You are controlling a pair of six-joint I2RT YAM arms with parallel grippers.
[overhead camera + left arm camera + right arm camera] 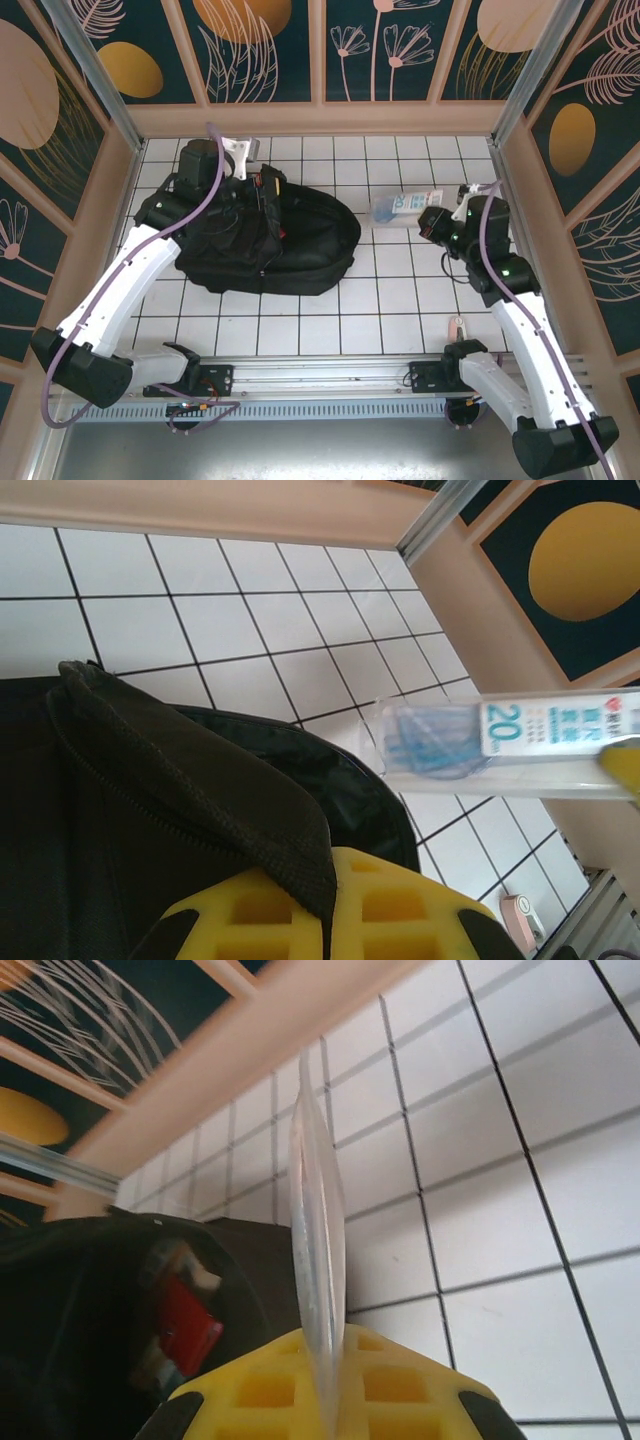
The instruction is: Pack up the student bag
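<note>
The left gripper [328,912] is pinched tight on a fold of black fabric, a flap [200,780] at the bag's [290,245] opening, the cloth caught between its yellow pads [250,915]. In the top view this grip sits at the bag's far edge, near the middle of its length. The left arm [120,285] runs from the near left corner up along the bag's left side, bends above the left end, and turns its wrist down onto the bag.

The bag lies flat on the tiled table [380,320], in its left half. Its long axis runs left to right, and the rounded end points right, the bulkier end under the left arm. From the right wrist, a red item [185,1325] shows inside the bag's open mouth.

The right gripper [325,1385] is clamped on a clear packet [315,1230], seen edge-on from its wrist. The packet holds blue items and bears a "20" label, and it hangs just right of the bag's rounded end, apart from it. The right arm [520,320] rises from the near right corner, then folds left toward the bag.
</note>
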